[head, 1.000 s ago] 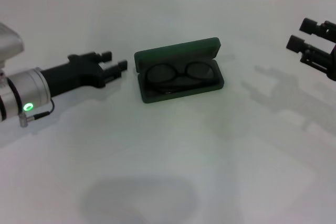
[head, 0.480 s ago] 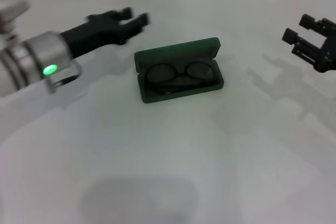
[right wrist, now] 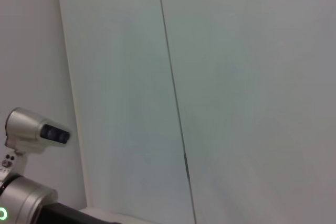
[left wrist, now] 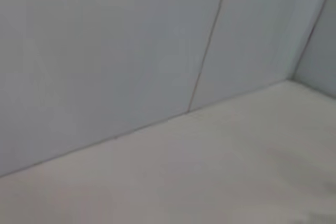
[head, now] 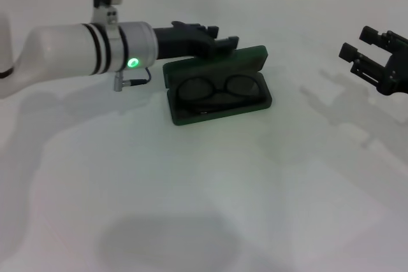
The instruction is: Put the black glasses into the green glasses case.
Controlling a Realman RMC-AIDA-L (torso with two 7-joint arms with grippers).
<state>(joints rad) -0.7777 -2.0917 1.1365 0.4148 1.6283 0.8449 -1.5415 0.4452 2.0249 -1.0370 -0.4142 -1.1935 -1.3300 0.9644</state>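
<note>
The black glasses (head: 220, 89) lie inside the open green glasses case (head: 217, 85) on the desk (head: 210, 183). The left gripper (head: 222, 36) sits behind the lid (maybe to close it), fingers slightly apart, holding nothing. The right gripper (head: 364, 44) waits far off, spread and empty

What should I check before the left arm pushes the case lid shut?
1. Black glasses inside the green glasses case: ok, they lie in the lower tray.
2. Nothing sticking up over the tray rim: cannot tell, the temple arms are hard to make out.
3. Lid position: ok, open and standing at the far side.
4. Left gripper placement: ok, behind the lid's top edge; contact cannot tell.
5. Right gripper out of the way: ok, open, raised off to the case's right.
6. Wrist views: not ok, the left shows only wall and table, the right also the left arm, so rely on the head view.
</note>
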